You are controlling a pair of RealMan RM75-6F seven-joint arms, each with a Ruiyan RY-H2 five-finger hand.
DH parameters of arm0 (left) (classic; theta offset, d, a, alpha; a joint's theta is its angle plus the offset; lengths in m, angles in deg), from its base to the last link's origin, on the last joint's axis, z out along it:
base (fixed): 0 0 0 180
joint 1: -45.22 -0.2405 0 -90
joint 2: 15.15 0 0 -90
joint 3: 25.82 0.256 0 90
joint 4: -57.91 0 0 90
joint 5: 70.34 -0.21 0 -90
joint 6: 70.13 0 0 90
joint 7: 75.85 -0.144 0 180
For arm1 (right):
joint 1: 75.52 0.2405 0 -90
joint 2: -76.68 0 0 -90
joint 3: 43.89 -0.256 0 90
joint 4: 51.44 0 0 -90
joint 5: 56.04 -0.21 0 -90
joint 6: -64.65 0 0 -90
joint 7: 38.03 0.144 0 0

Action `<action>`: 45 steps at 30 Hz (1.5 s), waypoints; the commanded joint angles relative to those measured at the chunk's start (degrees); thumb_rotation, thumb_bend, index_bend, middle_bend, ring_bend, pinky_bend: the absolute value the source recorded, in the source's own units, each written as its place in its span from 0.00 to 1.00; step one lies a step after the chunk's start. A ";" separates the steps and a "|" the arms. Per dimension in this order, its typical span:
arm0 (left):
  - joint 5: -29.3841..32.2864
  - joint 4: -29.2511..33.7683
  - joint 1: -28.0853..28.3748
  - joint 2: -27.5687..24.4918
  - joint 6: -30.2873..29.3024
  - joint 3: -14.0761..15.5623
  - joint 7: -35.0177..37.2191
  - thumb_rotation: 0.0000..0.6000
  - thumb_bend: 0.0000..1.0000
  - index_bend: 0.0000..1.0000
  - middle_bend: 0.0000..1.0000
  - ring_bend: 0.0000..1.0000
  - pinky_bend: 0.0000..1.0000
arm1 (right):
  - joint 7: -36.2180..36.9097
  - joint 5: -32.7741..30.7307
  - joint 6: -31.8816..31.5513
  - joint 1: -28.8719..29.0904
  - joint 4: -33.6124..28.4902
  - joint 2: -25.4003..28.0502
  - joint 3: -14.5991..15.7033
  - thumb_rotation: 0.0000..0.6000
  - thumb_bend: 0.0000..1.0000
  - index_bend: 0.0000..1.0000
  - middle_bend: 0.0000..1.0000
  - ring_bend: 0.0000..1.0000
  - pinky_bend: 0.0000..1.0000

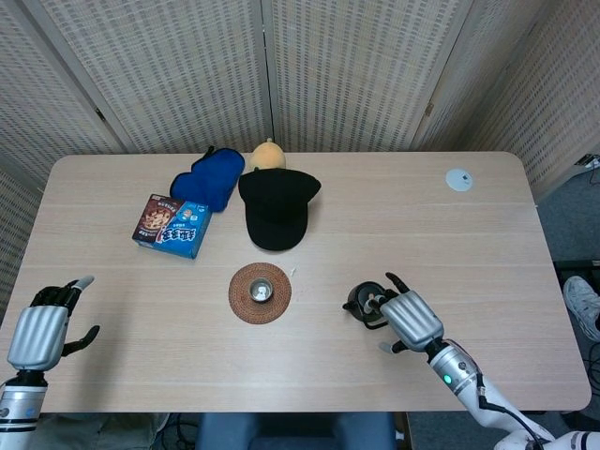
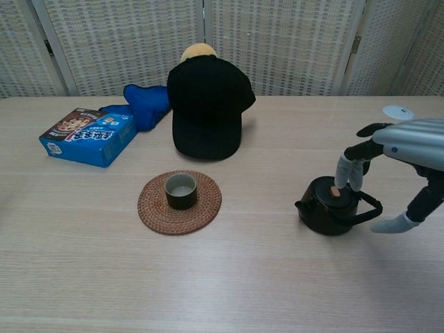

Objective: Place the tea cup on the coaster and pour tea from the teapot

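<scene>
bare table [image 2: 263,229] between teapot [image 2: 330,207] and coaster [image 2: 180,202]

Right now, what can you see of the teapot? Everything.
The teapot is small, round and glossy black, standing upright on the table right of the coaster. Its short spout points left toward the coaster, its loop handle sticks out right. The lid is on, with a tan knob. The right hand hangs over it, fingertips at the lid; contact is unclear.

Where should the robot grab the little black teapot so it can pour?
Probably by the loop handle on the teapot, coming in from the side where the right hand hangs open. The handle sticks out toward that hand, while the spout points at the cup on the coaster, so tipping it would send tea that way.
</scene>
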 commanded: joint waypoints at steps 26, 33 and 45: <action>-0.42 -1.62 -1.03 0.44 -0.33 -0.15 2.53 1.00 0.17 0.17 0.23 0.29 0.16 | -9.07 -4.49 2.98 0.57 5.75 -5.80 -1.54 0.64 0.00 0.48 0.50 0.43 0.00; -0.48 -1.66 -1.07 0.44 -0.13 -0.15 2.50 1.00 0.17 0.17 0.23 0.29 0.16 | -9.69 -5.08 3.75 0.83 6.35 -6.33 -1.50 0.64 0.00 0.48 0.51 0.43 0.00; -0.29 -2.00 -1.32 0.46 -0.04 -0.21 2.59 1.00 0.17 0.17 0.23 0.29 0.16 | -10.56 -6.31 4.96 1.11 7.33 -7.33 -1.02 0.64 0.00 0.48 0.51 0.43 0.00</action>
